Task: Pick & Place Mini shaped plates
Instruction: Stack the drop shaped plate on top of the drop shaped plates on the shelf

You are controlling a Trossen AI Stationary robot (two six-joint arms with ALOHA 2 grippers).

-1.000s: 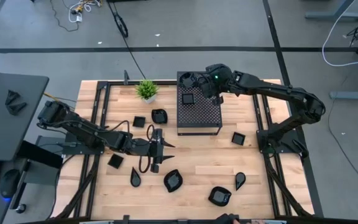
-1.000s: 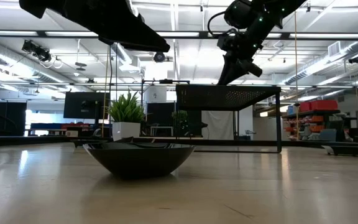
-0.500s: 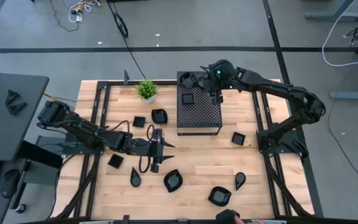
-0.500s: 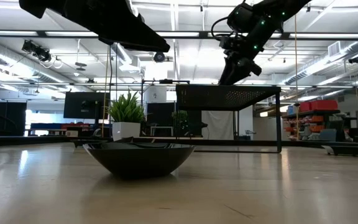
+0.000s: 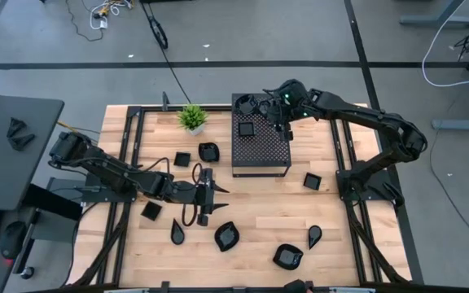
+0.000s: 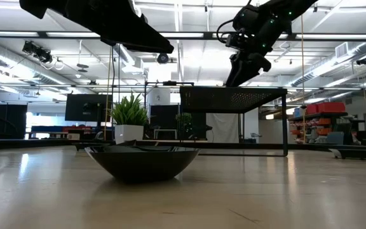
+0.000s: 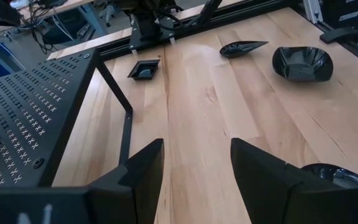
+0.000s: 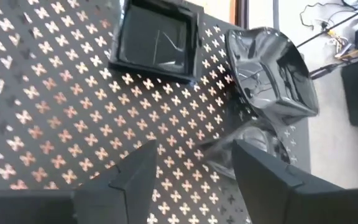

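Note:
The mini shaped plates are small glossy black dishes. Three sit on the black perforated box (image 5: 260, 146): a square one (image 8: 157, 40), a rounded one (image 8: 272, 71) and a third (image 5: 247, 104) at the far edge. My right gripper (image 8: 194, 171) hovers open just above the box top (image 5: 283, 128), beside those plates, with nothing between its fingers. Others lie on the wooden table: a leaf-shaped one (image 5: 226, 236), a teardrop (image 5: 177, 232) and a square one (image 5: 312, 181). My left gripper (image 7: 194, 165) stands open over bare wood at mid-table (image 5: 218, 190), holding nothing.
A small green potted plant (image 5: 191, 117) stands at the far edge, left of the box. A rounded dish (image 6: 142, 159) sits close in front of the low camera. Black frame rails (image 5: 133, 155) run along both table sides. Bare wood (image 5: 259, 203) lies between the box and the near plates.
My right gripper has turned slightly above the box top. It has shifted slightly toward the near edge.

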